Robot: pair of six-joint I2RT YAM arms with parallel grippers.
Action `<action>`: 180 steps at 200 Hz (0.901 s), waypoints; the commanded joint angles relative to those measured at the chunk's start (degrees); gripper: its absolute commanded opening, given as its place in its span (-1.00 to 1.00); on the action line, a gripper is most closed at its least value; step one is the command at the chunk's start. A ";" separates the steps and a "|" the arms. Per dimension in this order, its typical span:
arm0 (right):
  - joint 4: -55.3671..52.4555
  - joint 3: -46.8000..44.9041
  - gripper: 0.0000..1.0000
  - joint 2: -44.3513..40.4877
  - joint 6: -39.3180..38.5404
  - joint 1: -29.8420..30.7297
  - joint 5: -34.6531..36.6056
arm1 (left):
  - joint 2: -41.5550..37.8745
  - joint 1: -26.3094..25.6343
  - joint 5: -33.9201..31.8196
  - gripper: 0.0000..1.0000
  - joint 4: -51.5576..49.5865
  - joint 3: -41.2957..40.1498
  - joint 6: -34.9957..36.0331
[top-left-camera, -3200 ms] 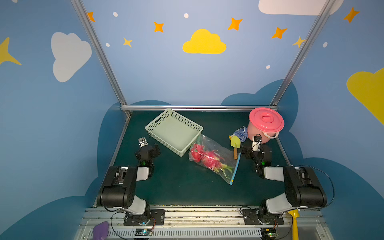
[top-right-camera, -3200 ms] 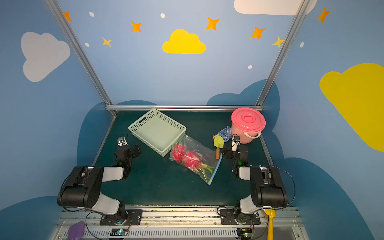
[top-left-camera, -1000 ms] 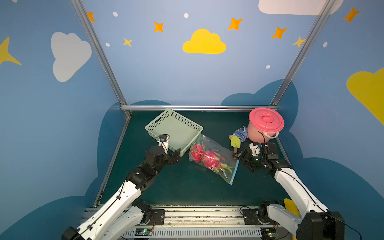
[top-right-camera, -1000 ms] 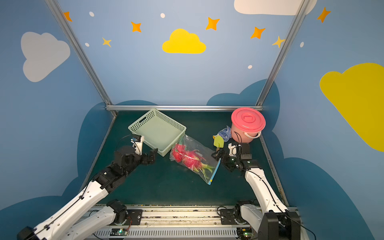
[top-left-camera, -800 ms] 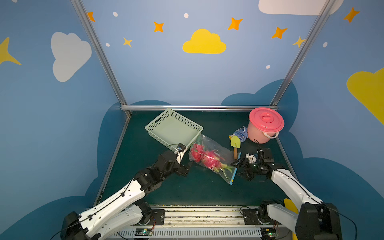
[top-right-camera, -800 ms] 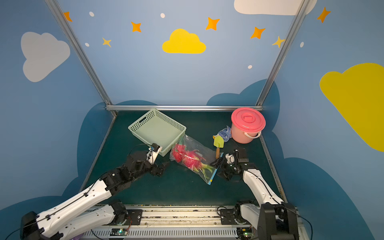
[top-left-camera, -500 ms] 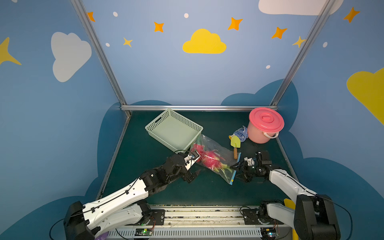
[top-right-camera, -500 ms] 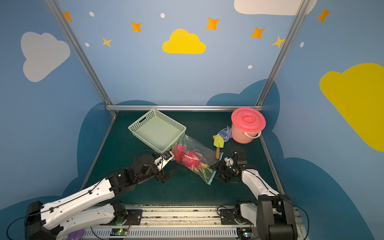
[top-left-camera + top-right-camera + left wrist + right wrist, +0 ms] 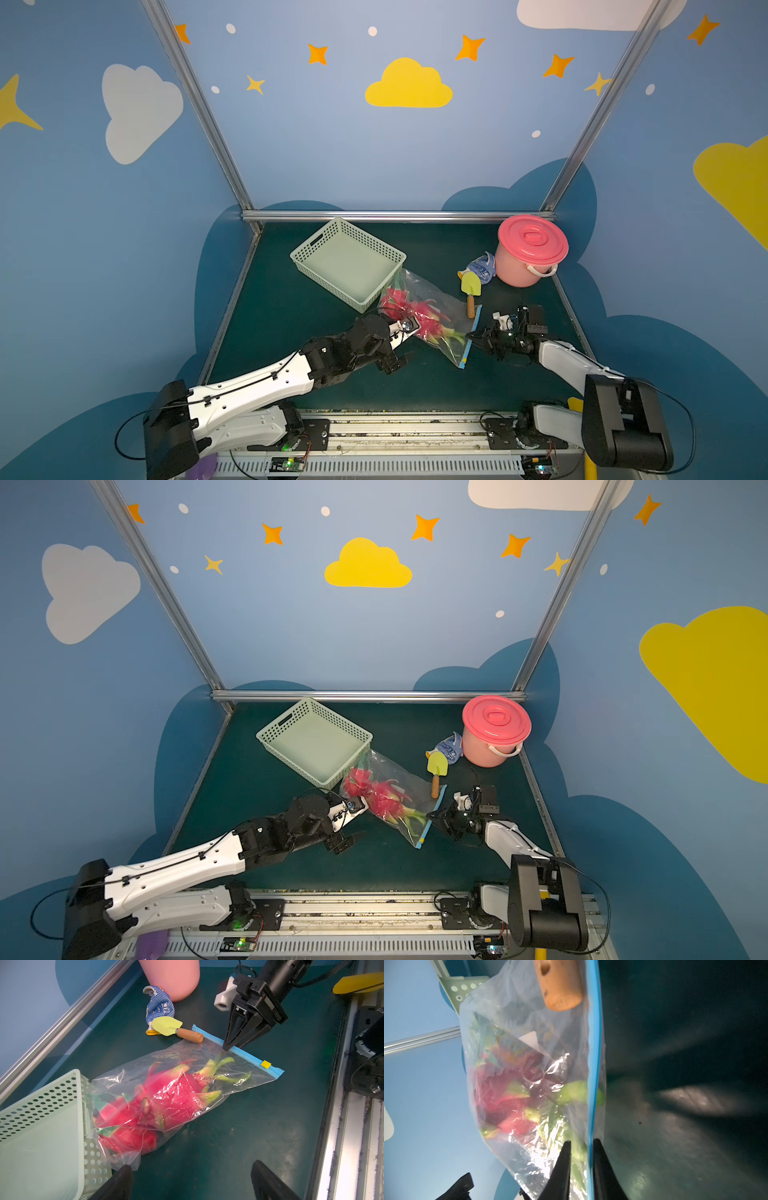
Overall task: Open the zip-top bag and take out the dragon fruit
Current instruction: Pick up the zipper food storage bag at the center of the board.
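Robot test booth dressed up like a playroom: blue walls [image 9: 332, 158] painted with a yellow cloud [image 9: 408, 85] and orange stars [image 9: 318, 54], framed in aluminium bars [image 9: 395, 216], closing in a dark green tabletop [image 9: 282, 307], with robot arms [image 9: 257, 382] bolted to a metal rail [image 9: 395, 432] at the front.

top views bright and sharp — right wrist view dim, blurry.

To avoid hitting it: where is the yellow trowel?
Right of centre in a top view, the yellow trowel lies between the dotted glove and the zip-top bag.
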 commanded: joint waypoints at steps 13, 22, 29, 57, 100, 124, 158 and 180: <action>0.07 1.34 -0.96 -3.83 2.15 0.17 -1.11 | -0.38 -0.33 2.64 0.70 1.63 0.83 1.46; -0.39 1.61 -1.00 -4.54 2.64 0.54 -0.98 | -0.87 -0.34 2.94 0.69 2.28 0.16 1.63; -0.83 1.84 -1.00 -5.13 3.14 0.78 -0.86 | -1.21 -0.34 3.17 0.69 2.89 -0.40 1.77; -1.93 2.82 -1.00 -7.87 6.47 2.76 0.26 | -1.65 -0.30 4.49 0.70 3.31 -1.23 2.42; -6.25 9.93 -1.00 -14.45 19.79 10.84 5.31 | -4.03 -0.51 9.01 0.99 4.04 -1.42 5.89; -7.76 17.77 -1.00 -13.80 24.36 14.82 8.69 | -6.17 -0.61 9.37 1.00 5.58 -1.93 8.65; -10.11 29.83 -1.00 -7.70 27.26 20.86 12.31 | -6.02 -0.65 7.90 1.00 5.51 0.40 12.12; -12.28 38.50 -1.00 -3.05 27.71 24.72 14.94 | -5.11 -0.62 2.83 1.00 8.40 1.93 11.97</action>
